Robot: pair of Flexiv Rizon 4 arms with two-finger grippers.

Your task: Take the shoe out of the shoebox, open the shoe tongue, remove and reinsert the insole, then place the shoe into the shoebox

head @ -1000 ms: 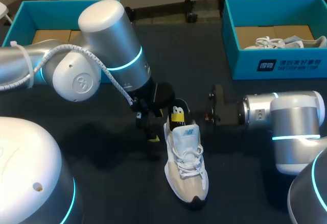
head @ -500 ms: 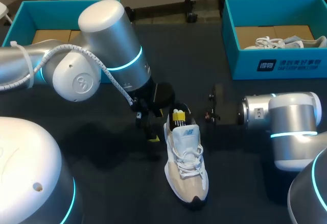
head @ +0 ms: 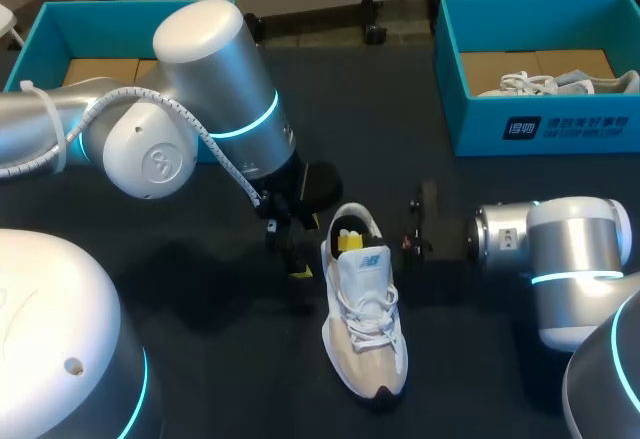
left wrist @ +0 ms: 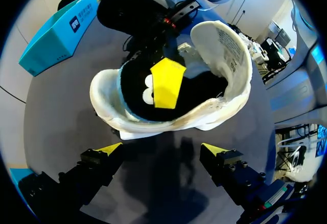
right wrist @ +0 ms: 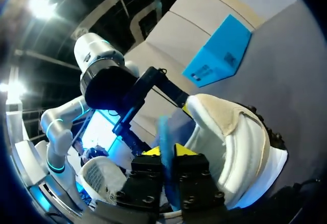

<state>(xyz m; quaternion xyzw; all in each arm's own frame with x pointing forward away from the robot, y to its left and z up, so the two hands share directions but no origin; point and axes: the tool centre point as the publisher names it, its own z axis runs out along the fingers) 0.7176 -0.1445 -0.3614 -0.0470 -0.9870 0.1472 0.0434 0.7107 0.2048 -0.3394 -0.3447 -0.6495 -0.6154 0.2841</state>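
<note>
A white and beige sneaker (head: 365, 324) lies on the dark table with its toe towards me; in the left wrist view the sneaker (left wrist: 225, 45) shows its heel opening and raised tongue. My right gripper (head: 348, 242) comes in from the right and dips into that opening. In the right wrist view the right gripper (right wrist: 168, 151) is shut on a thin bluish insole edge (right wrist: 164, 127). My left gripper (head: 300, 259) stands open just to the left of the heel. The left gripper (left wrist: 161, 152) holds nothing, with the heel ahead of its fingers. The rest of the insole is hidden inside the shoe.
A teal shoebox (head: 520, 129) at the back right holds another pale shoe (head: 560, 81). A second teal shoebox (head: 50, 34) stands at the back left, behind my left arm. Bare dark table lies around the sneaker's toe.
My right gripper's yellow tips have closed together and sunk deeper into the shoe's opening; its wrist shifted slightly towards me. The left arm and the shoe stayed put.
</note>
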